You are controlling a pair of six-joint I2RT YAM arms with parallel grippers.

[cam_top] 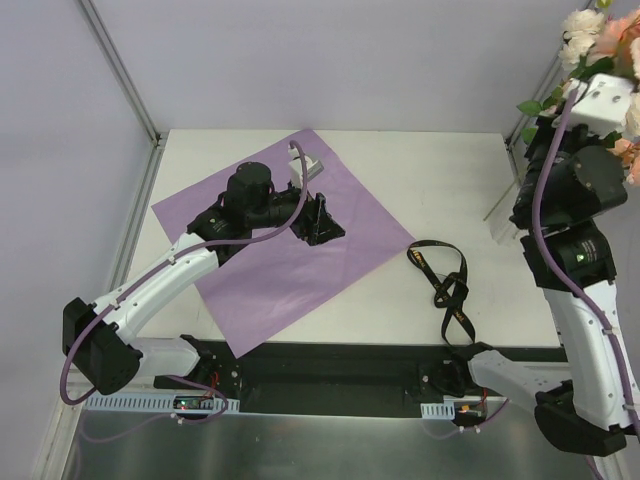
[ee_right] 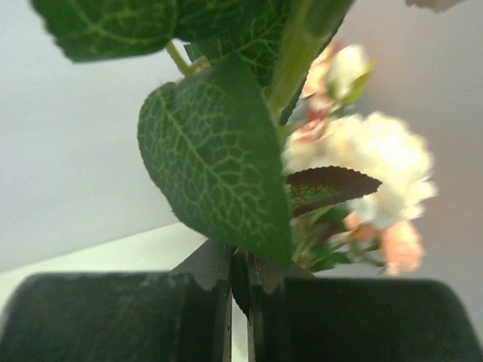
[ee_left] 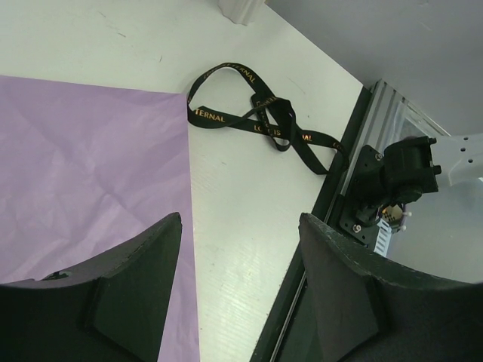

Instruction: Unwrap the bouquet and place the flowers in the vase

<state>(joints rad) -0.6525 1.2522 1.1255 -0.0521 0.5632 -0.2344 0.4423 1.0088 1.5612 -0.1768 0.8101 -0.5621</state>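
Note:
The flowers, peach and cream blooms with green leaves, are lifted at the far right corner, unwrapped. My right gripper is shut on them. In the right wrist view its jaws pinch a leaf and stem, with a big green leaf close to the lens. The purple paper sheet lies flat on the table, and my left gripper hovers open above it with nothing between its fingers. Only a pale base of the vase shows, along with a sliver beside the right arm.
The black ribbon lies loose on the white table, right of the paper. Frame posts stand at the back corners. The table's near edge is a black rail.

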